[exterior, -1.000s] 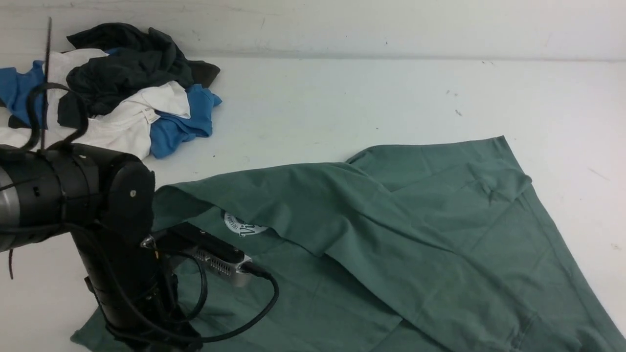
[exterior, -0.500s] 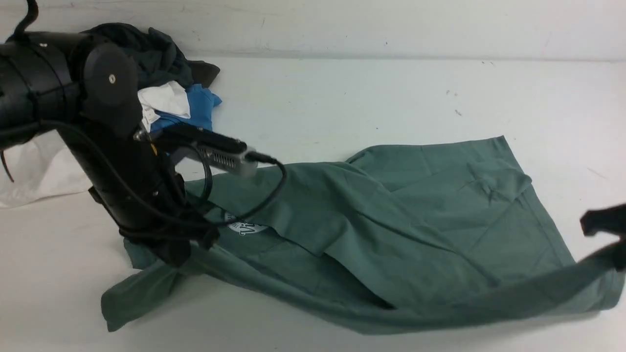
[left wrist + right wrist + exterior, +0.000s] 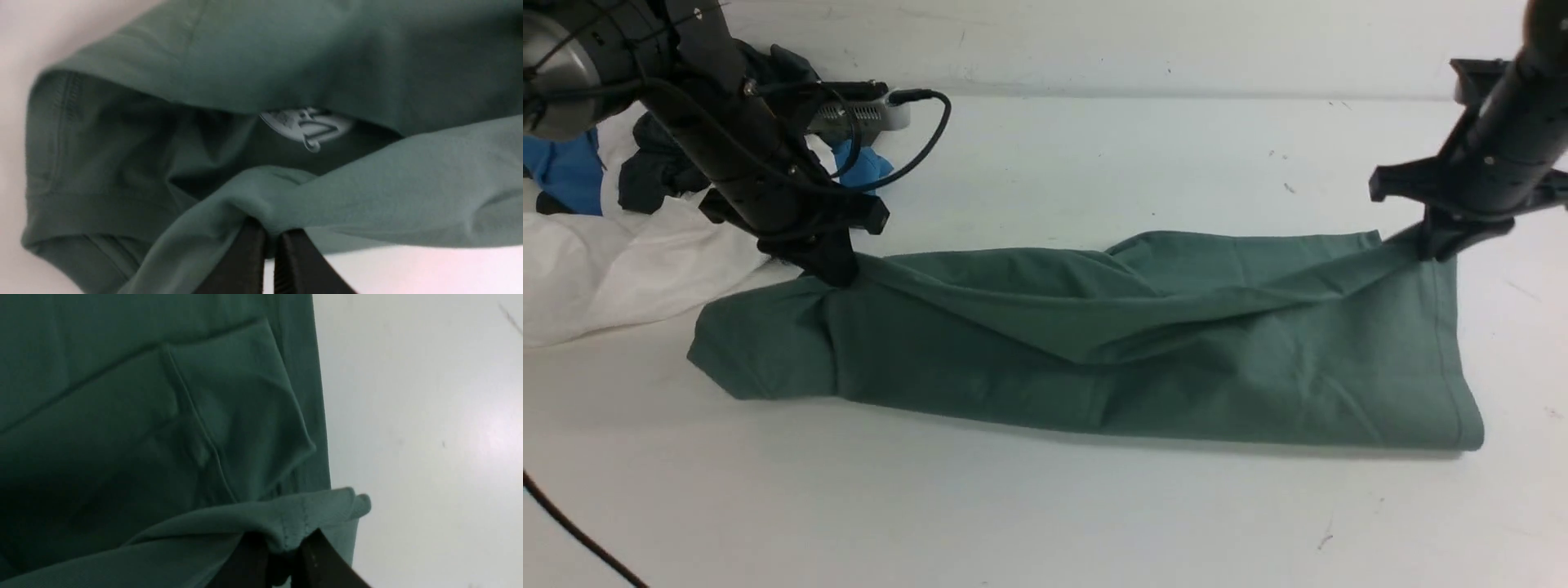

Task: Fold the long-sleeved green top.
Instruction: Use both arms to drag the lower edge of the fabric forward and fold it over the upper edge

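The green long-sleeved top [image 3: 1143, 351] folds over its logo [image 3: 306, 124], so I see only part, the lettering probably too blurred to read. My left arm [image 3: 743, 163] hides much of the clothes pile [image 3: 621, 253], cut by the front view's edge.

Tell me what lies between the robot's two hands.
The sage-green cotton long-sleeved top: its raised edge spans from the left hand to the right hand, both shut on it, as the front view shows.
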`<action>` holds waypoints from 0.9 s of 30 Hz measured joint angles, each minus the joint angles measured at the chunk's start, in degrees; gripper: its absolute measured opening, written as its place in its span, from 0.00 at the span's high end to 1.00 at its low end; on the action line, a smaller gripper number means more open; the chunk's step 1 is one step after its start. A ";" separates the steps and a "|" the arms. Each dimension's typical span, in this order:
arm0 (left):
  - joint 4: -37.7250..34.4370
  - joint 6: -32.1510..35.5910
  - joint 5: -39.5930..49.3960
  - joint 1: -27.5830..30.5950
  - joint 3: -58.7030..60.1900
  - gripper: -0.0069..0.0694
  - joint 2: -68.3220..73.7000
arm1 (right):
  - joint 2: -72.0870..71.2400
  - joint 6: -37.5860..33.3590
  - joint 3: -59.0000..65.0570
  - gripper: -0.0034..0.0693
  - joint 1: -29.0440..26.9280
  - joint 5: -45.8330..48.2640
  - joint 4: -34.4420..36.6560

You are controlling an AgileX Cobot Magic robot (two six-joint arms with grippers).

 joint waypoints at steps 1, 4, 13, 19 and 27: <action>-0.05 0.00 0.00 0.33 -1.73 0.90 1.53 | 1.81 0.00 -2.33 0.90 0.00 -0.18 0.00; -0.05 0.00 -0.09 0.89 -5.57 0.90 5.18 | 7.19 0.00 -8.85 0.90 0.00 -0.75 0.00; -0.16 0.00 -8.63 1.08 -11.07 0.90 13.88 | 19.90 2.87 -21.16 0.90 0.00 -7.78 -1.02; -0.58 0.00 -15.05 1.08 -11.12 0.83 16.40 | 25.27 5.89 -21.43 0.85 0.00 -12.18 -6.81; 3.56 -0.34 -14.28 1.43 -15.58 0.50 15.87 | 24.94 5.52 -24.77 0.51 0.00 -10.40 -13.24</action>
